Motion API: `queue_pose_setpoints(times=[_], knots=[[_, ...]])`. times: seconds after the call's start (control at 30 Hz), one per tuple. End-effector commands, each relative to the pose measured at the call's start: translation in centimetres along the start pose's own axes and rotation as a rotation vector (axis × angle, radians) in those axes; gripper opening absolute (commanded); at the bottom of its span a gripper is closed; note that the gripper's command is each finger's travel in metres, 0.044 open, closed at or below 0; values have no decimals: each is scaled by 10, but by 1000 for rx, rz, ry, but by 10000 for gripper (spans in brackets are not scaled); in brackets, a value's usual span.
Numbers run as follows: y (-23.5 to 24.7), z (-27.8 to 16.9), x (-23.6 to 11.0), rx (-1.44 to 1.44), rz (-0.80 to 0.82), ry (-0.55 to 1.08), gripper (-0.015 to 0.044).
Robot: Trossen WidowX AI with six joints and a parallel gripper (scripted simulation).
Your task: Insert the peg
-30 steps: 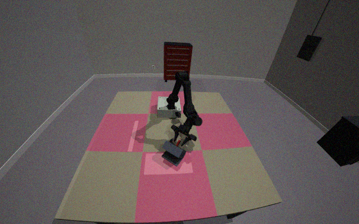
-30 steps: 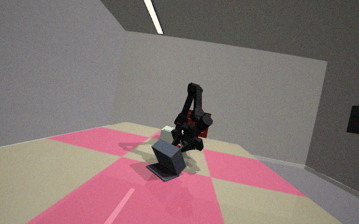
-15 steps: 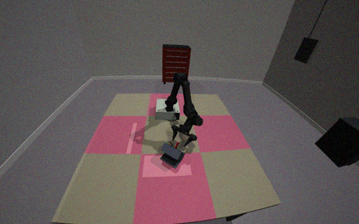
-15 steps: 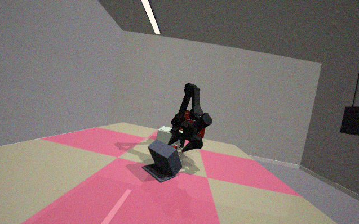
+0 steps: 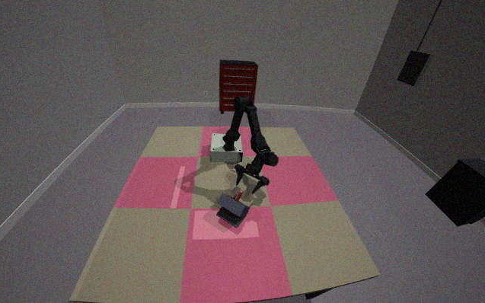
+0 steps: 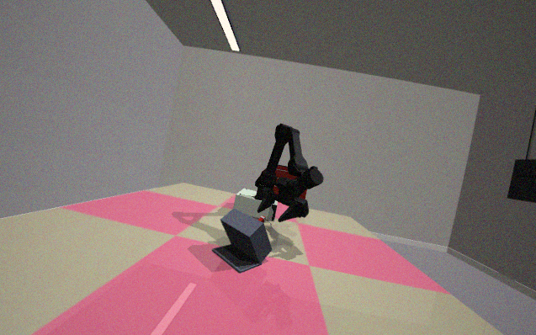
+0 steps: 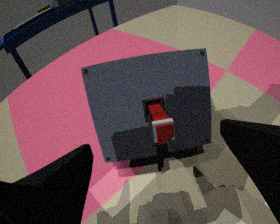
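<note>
A red peg (image 5: 238, 196) (image 6: 262, 218) (image 7: 161, 124) with a pale band sticks out of the hole in the grey sloped panel (image 5: 232, 205) (image 6: 241, 233) (image 7: 124, 99). The panel stands on a dark base plate on the checkered table. My gripper (image 5: 248, 183) (image 6: 280, 211) (image 7: 157, 139) is open and empty. It hangs a short way back from the peg's free end, with its fingers spread to either side and not touching the peg. In the wrist view the two dark fingers fill the lower corners and the peg shows between them, seated in the panel's face.
The arm's white base block (image 5: 225, 148) (image 6: 248, 202) stands behind the panel. A red drawer cabinet (image 5: 237, 84) is at the back wall. A dark box (image 5: 468, 192) sits on the floor at right. A blue-framed stand (image 7: 51, 19) shows beyond the table's far edge.
</note>
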State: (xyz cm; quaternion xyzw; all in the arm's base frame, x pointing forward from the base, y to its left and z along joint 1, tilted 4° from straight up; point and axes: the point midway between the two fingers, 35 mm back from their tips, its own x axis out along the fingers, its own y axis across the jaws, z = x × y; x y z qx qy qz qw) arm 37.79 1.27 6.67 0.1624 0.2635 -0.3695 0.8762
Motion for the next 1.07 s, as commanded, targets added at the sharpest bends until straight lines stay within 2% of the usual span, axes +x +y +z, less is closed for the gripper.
queue_pose_setpoints(times=[0.0,1.03], knots=[[0,0,-7,3,-2,-1,440],[2,-2,-56,-3,2,-2,440]])
